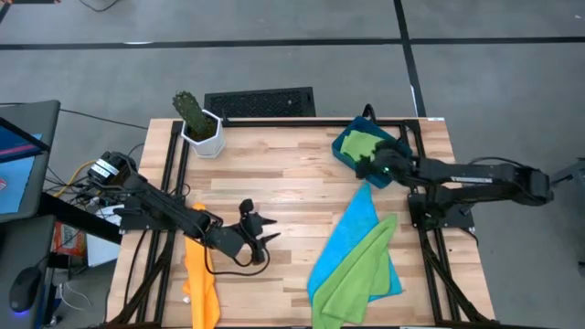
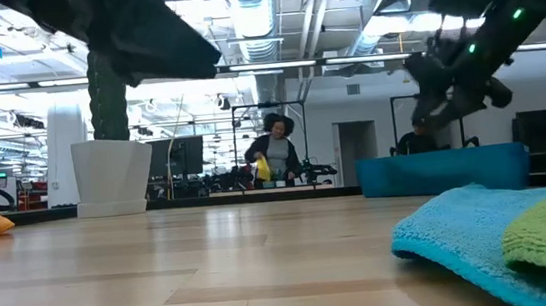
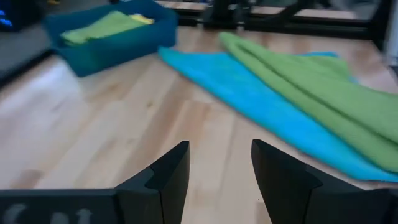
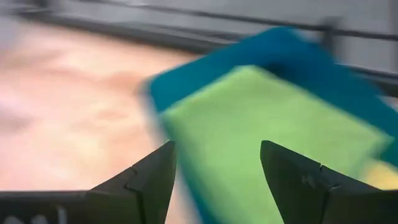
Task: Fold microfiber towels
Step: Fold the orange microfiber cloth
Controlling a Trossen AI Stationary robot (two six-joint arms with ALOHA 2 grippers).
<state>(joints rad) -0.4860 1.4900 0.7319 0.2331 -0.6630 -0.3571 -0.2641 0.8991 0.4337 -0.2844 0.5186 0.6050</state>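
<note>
A dark-blue tray (image 1: 340, 146) at the far right holds a folded lime green towel (image 4: 261, 124) on top of a yellow one (image 4: 385, 175). My right gripper (image 4: 217, 149) hovers open just above that folded towel, touching nothing. A bright blue towel (image 1: 361, 219) lies spread on the table's near right, and a second lime green towel (image 1: 352, 279) is draped over its near part. An orange towel (image 1: 203, 274) lies at the near left edge. My left gripper (image 3: 217, 149) stands open above bare wood, near the middle of the table.
A white pot with a cactus-like plant (image 1: 201, 128) stands at the far left corner. A dark slatted object (image 1: 260, 102) lies beyond the far edge. Bare wood stretches across the table's middle, between the orange towel and the blue one. A person (image 2: 275, 153) is far off in the room.
</note>
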